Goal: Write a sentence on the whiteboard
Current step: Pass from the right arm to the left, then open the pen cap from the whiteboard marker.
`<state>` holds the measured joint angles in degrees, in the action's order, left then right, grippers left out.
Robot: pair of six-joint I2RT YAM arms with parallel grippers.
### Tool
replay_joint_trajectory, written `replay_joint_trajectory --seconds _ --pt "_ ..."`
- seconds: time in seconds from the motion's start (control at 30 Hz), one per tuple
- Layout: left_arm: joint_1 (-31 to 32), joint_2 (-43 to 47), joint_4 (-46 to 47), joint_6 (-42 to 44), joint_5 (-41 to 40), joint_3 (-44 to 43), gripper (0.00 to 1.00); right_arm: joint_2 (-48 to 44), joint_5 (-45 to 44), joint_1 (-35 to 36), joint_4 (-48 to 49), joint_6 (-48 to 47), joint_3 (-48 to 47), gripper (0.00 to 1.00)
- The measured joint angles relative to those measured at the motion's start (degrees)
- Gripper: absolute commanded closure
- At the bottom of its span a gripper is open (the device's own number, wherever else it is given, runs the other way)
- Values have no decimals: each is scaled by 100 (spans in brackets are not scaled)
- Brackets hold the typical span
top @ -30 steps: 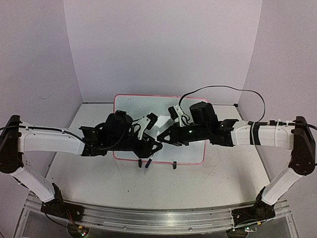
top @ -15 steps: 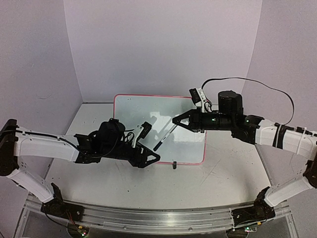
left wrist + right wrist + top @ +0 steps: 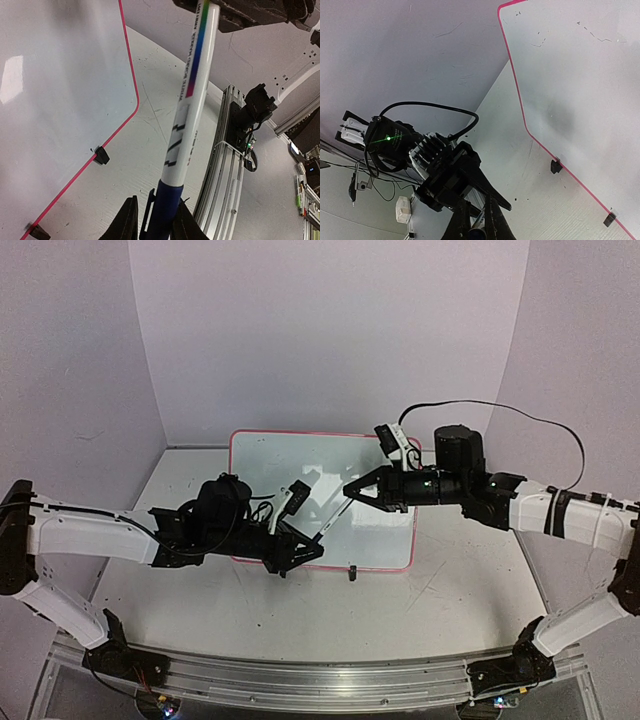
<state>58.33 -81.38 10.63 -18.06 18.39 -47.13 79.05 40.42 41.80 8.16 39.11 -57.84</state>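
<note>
While the left hand [image 3: 155, 221] is closing its two fingers around the blue cap [image 3: 161, 207] of a marker [image 3: 194, 95], the right hand [image 3: 352, 490] is clamped tight on the other end of the same white barrel. The marker therefore spans the gap between the two hands, with its cap end nearer the arm bases. A rainbow stripe and black print run along the barrel. Seen from above, both hands and the marker sit over the near half of the whiteboard [image 3: 270, 465]. It lies flat on the table [image 3: 450, 590], in the middle and close to the back wall. It has a thin red-pink frame, and two black clip feet [image 3: 102, 155] sit on its near edge.
</note>
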Motion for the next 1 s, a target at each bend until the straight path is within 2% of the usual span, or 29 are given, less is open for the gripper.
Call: replay_joint_trajectory --seconds 0.03,0.1,0.13,0.23,0.27,0.3,0.33,0.37,0.4,0.47,0.57,0.73,0.93,1.0 --pt "2 0 0 31 15 -24 76 15 17 0 11 7 0 100" --pt "0 0 9 72 66 -52 83 50 57 0 42 15 0 100" --pt "0 0 17 74 76 -52 90 59 63 0 46 17 0 100" --pt "22 0 48 225 188 -55 100 98 72 -4 85 50 0 100" --pt "28 0 44 249 186 -55 100 101 83 -7 87 66 0 97" --pt "24 0 42 286 188 -55 100 101 90 -4 87 63 0 85" --pt "24 0 42 308 179 -52 100 105 101 -4 98 63 0 59" --pt "24 2 44 334 142 -55 100 118 120 -9 120 52 0 49" --pt "24 2 42 350 120 -52 100 122 129 -11 120 61 0 34" --pt "22 4 42 402 20 -52 100 142 234 -2 72 -28 0 23" --pt "7 28 42 601 -144 -52 100 160 400 4 -46 -251 -2 22" --pt "7 37 42 911 -271 -52 100 350 492 103 -114 -470 -35 26" --pt "7 35 42 997 -313 -81 100 474 313 313 -140 -636 -66 34" --pt "7 35 50 1019 -313 -90 100 509 256 389 -87 -634 -66 40"
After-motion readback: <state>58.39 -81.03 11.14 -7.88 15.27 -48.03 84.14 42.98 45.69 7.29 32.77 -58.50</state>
